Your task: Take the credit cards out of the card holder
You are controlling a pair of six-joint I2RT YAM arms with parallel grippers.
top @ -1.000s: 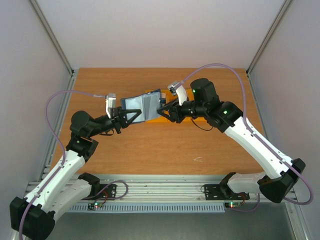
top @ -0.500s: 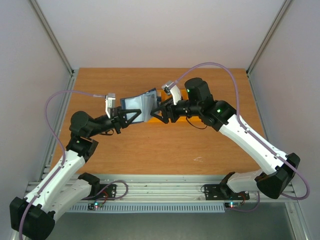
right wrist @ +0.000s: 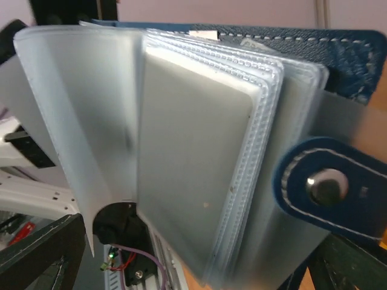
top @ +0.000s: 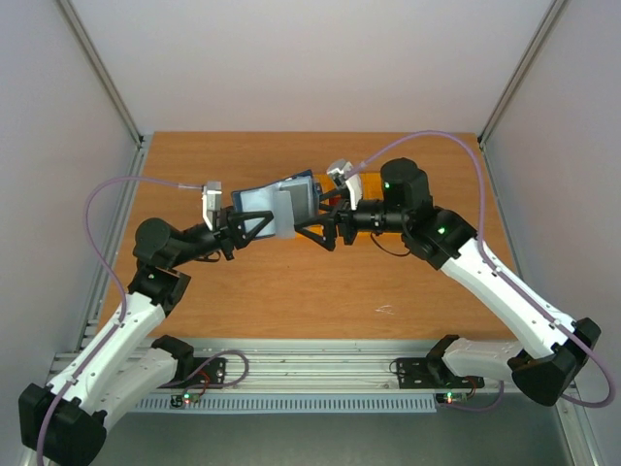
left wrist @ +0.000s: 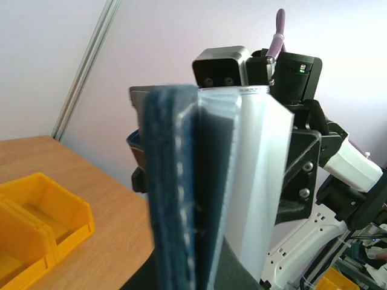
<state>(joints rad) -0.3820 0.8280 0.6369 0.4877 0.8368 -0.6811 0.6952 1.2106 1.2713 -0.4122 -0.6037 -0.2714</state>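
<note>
Top view: my left gripper (top: 260, 225) is clamped on the left edge of the card holder (top: 283, 203), holding it open above the wooden table (top: 291, 291). My right gripper (top: 313, 233) sits just right of the holder with its jaws spread apart and nothing between them. An orange bin (top: 361, 183) shows behind my right arm, on the far side of the holder.

Left wrist view: the holder (left wrist: 178, 193) stands upright and edge-on, close to the lens, its navy cover on the left and frosted clear sleeves (left wrist: 260, 181) fanning to the right. My right arm is just behind it. Two orange bins (left wrist: 36, 211) rest on the table (left wrist: 109, 205), low and left of the holder.

Right wrist view: the sleeves (right wrist: 193, 163) fill the frame, fanned like pages. The navy snap tab (right wrist: 329, 187) hangs at the holder's right side. My fingers (right wrist: 42, 254) sit wide apart, at the bottom corners. I can make out a grey card inside one of the sleeves.
</note>
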